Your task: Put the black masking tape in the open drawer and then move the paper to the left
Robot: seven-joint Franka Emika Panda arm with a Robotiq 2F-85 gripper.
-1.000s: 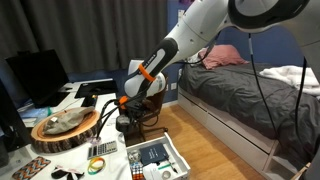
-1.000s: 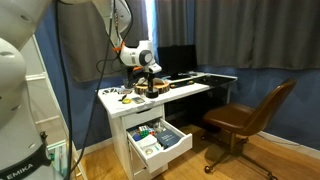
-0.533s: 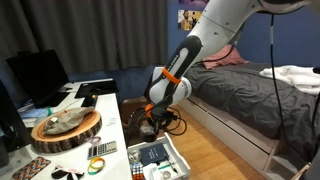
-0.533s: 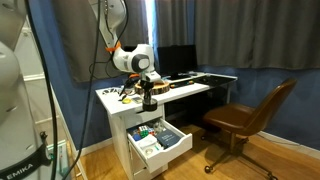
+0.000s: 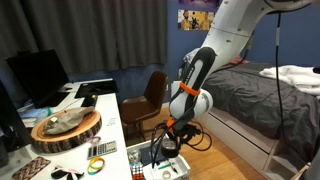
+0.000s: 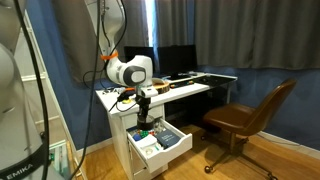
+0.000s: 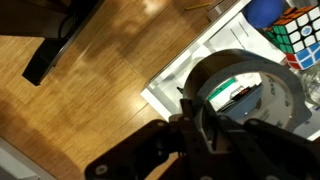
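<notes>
Arm swung off desk since a second ago, now lowered over open drawer. Gripper hangs above drawer interior, jaws clamped on wall of black masking tape. Tape in air over drawer, not resting inside. Puzzle cube at tape's 2 o'clock in wrist view.

open drawer cropped at edge

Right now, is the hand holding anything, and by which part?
The hand holds the small black ring-shaped roll of tape, pinched across its wall at one side, above the shallow white open drawer.
</notes>
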